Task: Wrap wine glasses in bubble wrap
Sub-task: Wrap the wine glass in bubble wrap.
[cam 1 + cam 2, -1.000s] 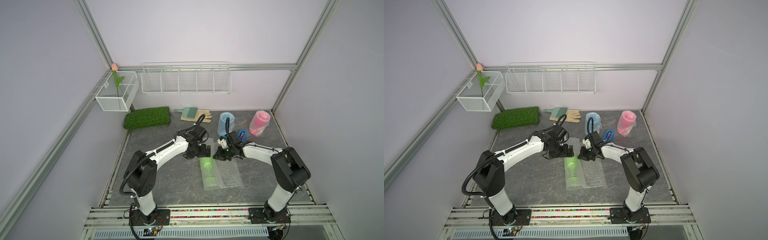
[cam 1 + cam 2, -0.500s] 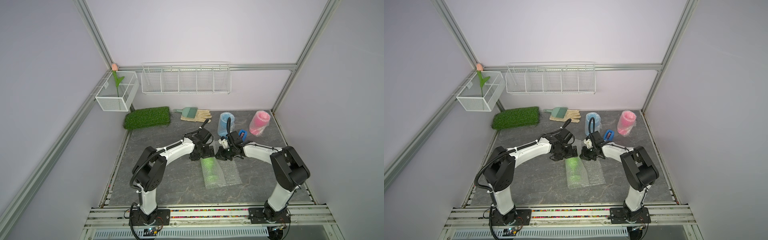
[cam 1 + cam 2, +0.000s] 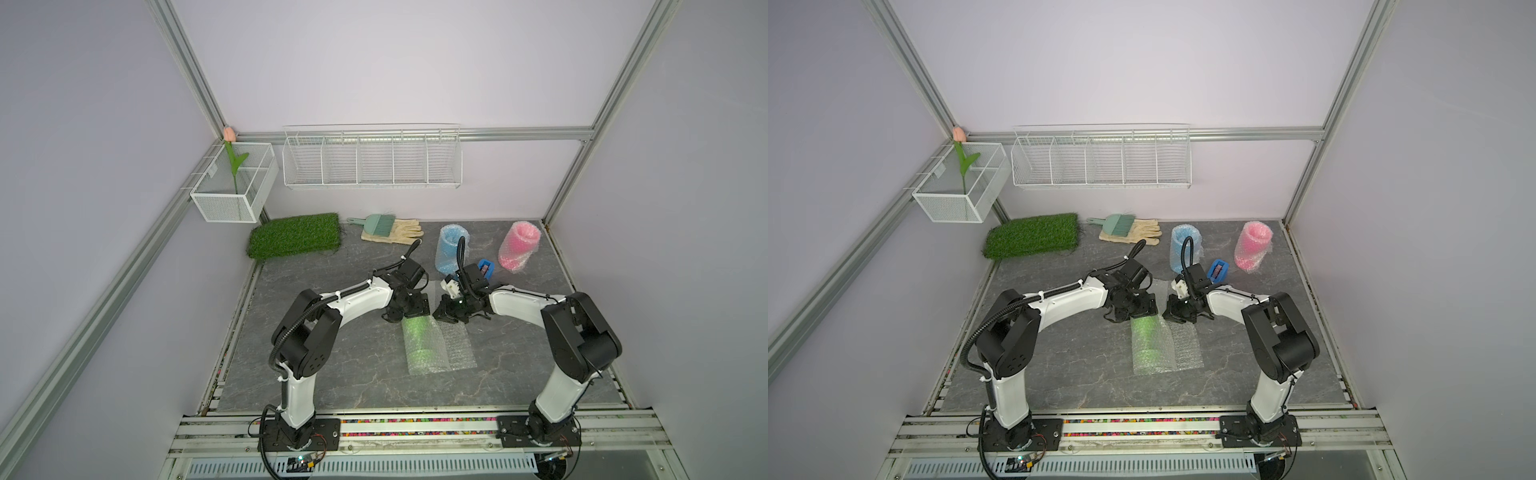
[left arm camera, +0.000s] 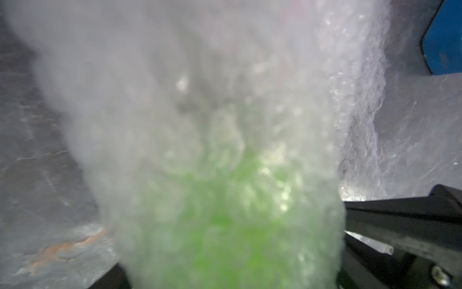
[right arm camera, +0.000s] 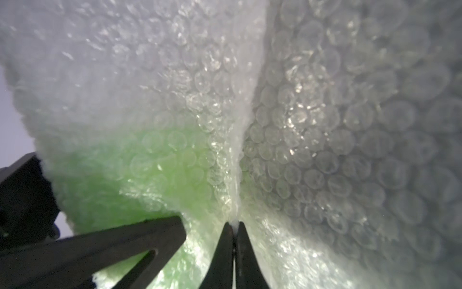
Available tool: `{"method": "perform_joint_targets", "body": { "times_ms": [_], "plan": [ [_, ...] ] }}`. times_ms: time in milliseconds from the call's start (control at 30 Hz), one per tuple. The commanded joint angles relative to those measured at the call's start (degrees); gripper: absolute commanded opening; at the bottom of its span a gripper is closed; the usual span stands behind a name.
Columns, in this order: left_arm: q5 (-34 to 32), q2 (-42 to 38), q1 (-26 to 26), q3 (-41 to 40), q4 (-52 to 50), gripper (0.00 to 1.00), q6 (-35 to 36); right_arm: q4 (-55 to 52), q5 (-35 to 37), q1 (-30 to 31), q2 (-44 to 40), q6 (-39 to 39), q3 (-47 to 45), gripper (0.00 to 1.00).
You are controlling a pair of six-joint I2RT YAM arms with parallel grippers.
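The lime green wine glass (image 3: 419, 336) (image 3: 1148, 338) lies on its side mid-table, rolled in bubble wrap (image 3: 457, 349) whose loose flap spreads flat to its right. My left gripper (image 3: 409, 311) (image 4: 230, 250) stands open at the roll's far end, a finger (image 4: 400, 220) on each side of the wrapped green glass (image 4: 225, 225). My right gripper (image 3: 444, 316) (image 5: 233, 225) is shut on a raised fold of the bubble wrap (image 5: 325, 125) right beside the glass (image 5: 112, 162). The blue wine glass (image 3: 451, 247) and the pink wine glass (image 3: 519, 245) sit wrapped at the back right.
A blue tape dispenser (image 3: 485, 268) stands just behind my right wrist. A green turf mat (image 3: 295, 235), a brush (image 3: 374, 222) and a glove (image 3: 399, 232) lie along the back. White wire baskets (image 3: 370, 158) hang on the wall.
My left gripper has swung right and forward onto the far end of the wrapped green glass, and its jaws have narrowed a little. The right gripper has stayed put on the wrap.
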Motion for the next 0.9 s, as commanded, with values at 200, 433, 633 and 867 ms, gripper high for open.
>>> {"method": "perform_joint_targets", "body": {
  "times_ms": [200, 433, 633, 867],
  "plan": [
    [3.0, -5.5, 2.1, -5.9, 1.7, 0.82, 8.8, -9.1, 5.2, 1.4, -6.9, -1.8, 1.1, 0.36],
    [15.3, -11.9, 8.7, -15.7, 8.4, 0.80, 12.0, -8.5, 3.8, 8.7, -4.9, 1.9, 2.5, 0.29],
    [23.3, -14.4, 13.2, -21.0, 12.5, 0.78, 13.7, -5.1, 2.2, 16.3, -1.1, 7.0, 3.3, 0.22],
    [28.2, -15.4, 17.2, -24.0, 14.7, 0.76, 14.5, -1.0, 0.0, 25.1, 1.7, 11.9, 2.6, 0.16]
  ]
}}
